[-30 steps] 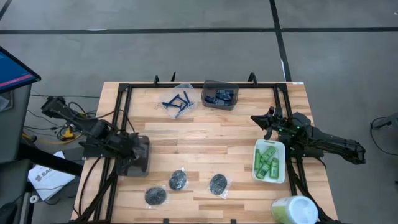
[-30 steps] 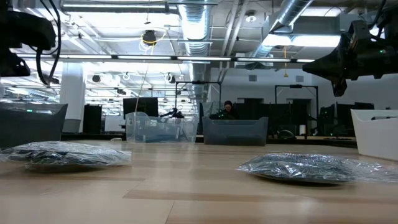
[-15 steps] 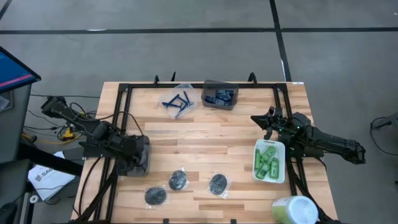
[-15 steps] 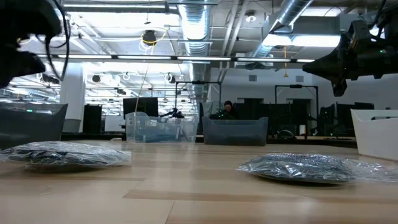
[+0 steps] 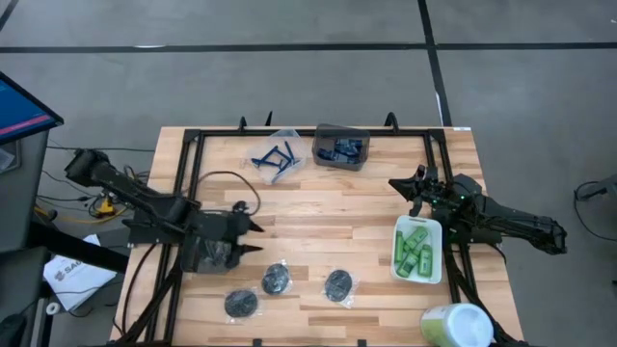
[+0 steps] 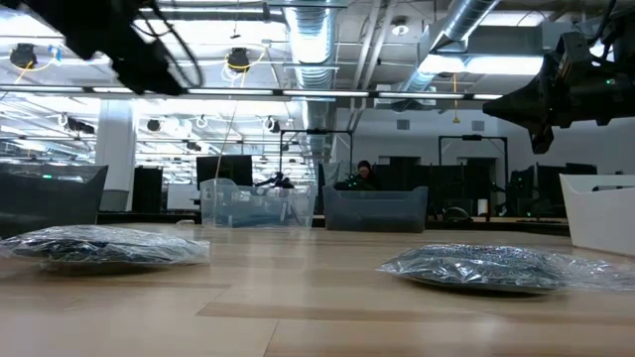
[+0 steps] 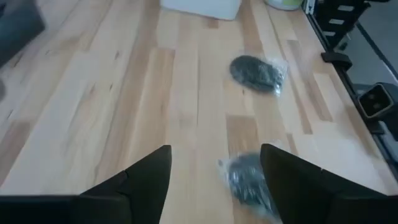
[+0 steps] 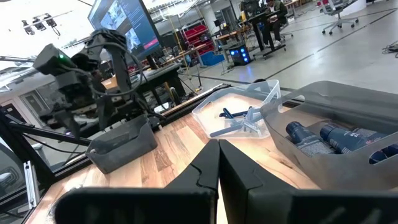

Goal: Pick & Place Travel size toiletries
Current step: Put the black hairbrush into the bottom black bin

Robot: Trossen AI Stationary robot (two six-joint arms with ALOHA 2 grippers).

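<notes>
The wooden desk [image 5: 318,207] filled the centre of the high view, ringed by a black frame and grey floor; the low view showed an open workshop with ceiling ducts behind it. A pale-green-topped tub [image 5: 456,326] sat at the desk's lower right corner. Above it, the white tray [image 5: 398,274] held the green mini bottles [image 5: 416,250]. At upper centre, a grey bin [image 5: 339,160] contained dark navy tubes [image 5: 344,148], beside a clear bin [image 5: 292,142] with blue razors [image 5: 273,159]. Another grey bin [image 5: 209,253] lay at lower left, partly covered by the left arm. Three wrapped dark discs [image 5: 277,280] lay along the lower edge, apart from one another. The left tool [image 5: 254,237] hovered just right of that bin, fingers spread apart. The right tool [image 5: 404,191] waited above the tray, fingers closed together, empty.
</notes>
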